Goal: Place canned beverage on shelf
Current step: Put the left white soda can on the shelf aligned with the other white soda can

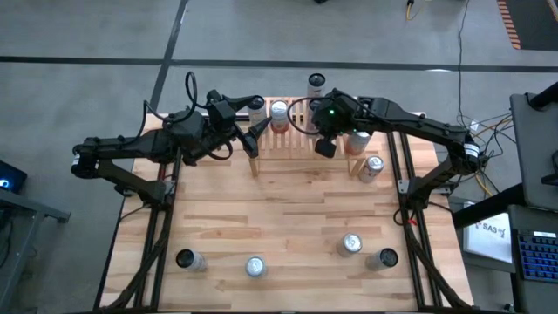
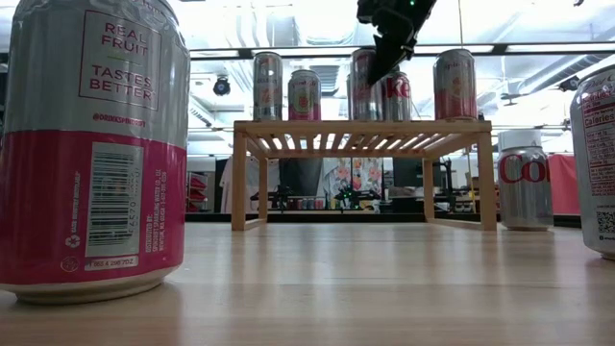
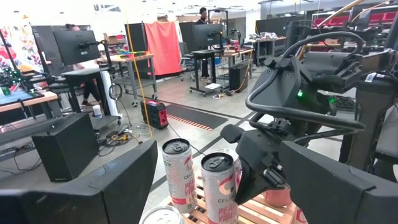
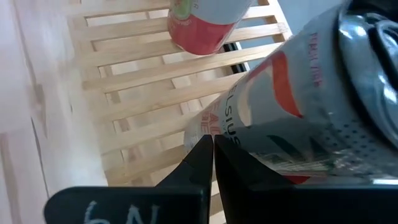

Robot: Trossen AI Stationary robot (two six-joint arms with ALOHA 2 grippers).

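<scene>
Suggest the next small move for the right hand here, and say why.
Probably lift the right hand straight up off the shelf. It is shut and empty, close beside an upright can on the slats, so a sideways move could tip it.

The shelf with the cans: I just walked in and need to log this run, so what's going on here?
A two-armed robot is stocking cans onto the wooden shelf. Several cans already stand on top. The right claw hangs over the shelf, shut and empty, close beside a standing can. The left claw waits open at the shelf's left end. More cans wait on the table's near side.
</scene>
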